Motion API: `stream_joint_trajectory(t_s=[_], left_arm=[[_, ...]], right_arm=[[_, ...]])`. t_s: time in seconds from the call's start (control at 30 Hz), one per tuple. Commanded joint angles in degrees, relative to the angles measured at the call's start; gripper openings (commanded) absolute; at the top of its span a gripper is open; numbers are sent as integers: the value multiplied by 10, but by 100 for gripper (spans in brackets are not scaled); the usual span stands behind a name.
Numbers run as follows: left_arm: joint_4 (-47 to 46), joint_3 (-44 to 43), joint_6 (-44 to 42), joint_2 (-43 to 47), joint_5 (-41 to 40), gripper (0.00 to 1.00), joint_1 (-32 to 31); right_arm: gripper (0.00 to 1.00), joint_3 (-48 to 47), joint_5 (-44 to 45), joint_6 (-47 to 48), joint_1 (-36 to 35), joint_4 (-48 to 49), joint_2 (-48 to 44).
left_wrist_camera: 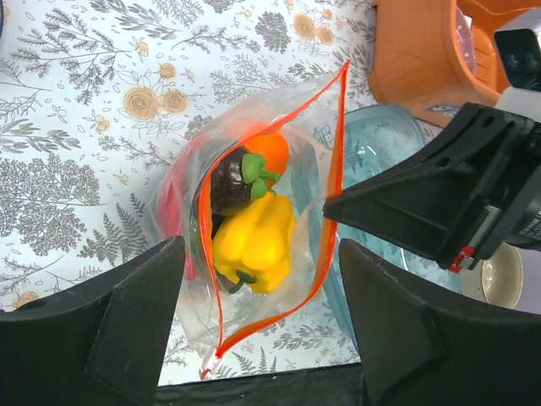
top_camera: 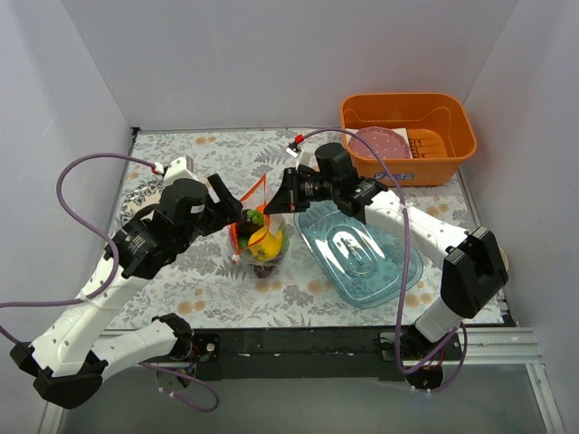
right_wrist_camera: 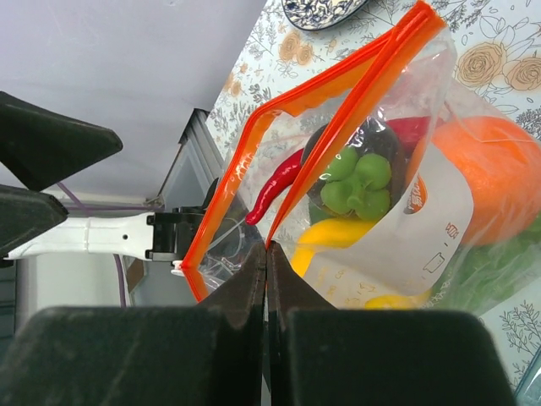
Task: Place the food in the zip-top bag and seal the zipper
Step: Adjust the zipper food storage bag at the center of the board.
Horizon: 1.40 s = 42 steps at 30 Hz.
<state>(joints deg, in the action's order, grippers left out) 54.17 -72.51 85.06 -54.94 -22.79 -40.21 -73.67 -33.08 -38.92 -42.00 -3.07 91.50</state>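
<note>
Clear zip-top bag [right_wrist_camera: 439, 220], red-orange zipper [left_wrist_camera: 340, 127] gaping (yellow pepper [left_wrist_camera: 254, 241], orange [left_wrist_camera: 272, 152], plum [left_wrist_camera: 226, 186] inside); right gripper [right_wrist_camera: 267, 254] pinches zipper, left gripper [left_wrist_camera: 258, 254] spread.

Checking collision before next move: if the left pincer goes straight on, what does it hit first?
Probably the zip-top bag, its mouth open right ahead of the left pincer, then the yellow pepper inside; depth is unclear.

The zip-top bag [left_wrist_camera: 306, 182] is seen standing upright on the table, clear and crinkly, its mouth gaping wide. The zipper [right_wrist_camera: 359, 114], a red-orange strip, is left unsealed, its two lips spread apart. Inside are packed a yellow pepper [left_wrist_camera: 254, 245], an orange [left_wrist_camera: 272, 150], a green-stalked dark plum [left_wrist_camera: 226, 184] and a red chilli [right_wrist_camera: 275, 186].
</note>
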Motion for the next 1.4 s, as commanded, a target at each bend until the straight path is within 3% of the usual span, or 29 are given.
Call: stream_joint_trajectory(t_s=[0.0,0.23,0.4,0.5,0.63,0.8,1.0,1.37], left_arm=[[1,26,-8,-16,-8,73,5],[-28,69,-20,-54,21,70,5],[-54,81,-28,-64,14,59,5],[-48,80,-32,-86,13,46,5],[-46,80,-34,-89,13,16,6],[-38,69,-38,-85,6,0,6],[-37,5,-49,-65,22,0,6],[13,-38,-92,-62,-43,0,28]], right_arm=[[1,-6,-1,7,1,3,-31],[1,-12,-2,9,1,-3,-36],[1,-14,-2,11,1,-8,-38],[1,-14,-4,12,1,-9,-39],[1,-12,3,17,1,-15,-41],[1,-3,6,18,2,-14,-40],[1,11,41,20,2,-22,-37],[1,-29,-22,-48,1,90,13]])
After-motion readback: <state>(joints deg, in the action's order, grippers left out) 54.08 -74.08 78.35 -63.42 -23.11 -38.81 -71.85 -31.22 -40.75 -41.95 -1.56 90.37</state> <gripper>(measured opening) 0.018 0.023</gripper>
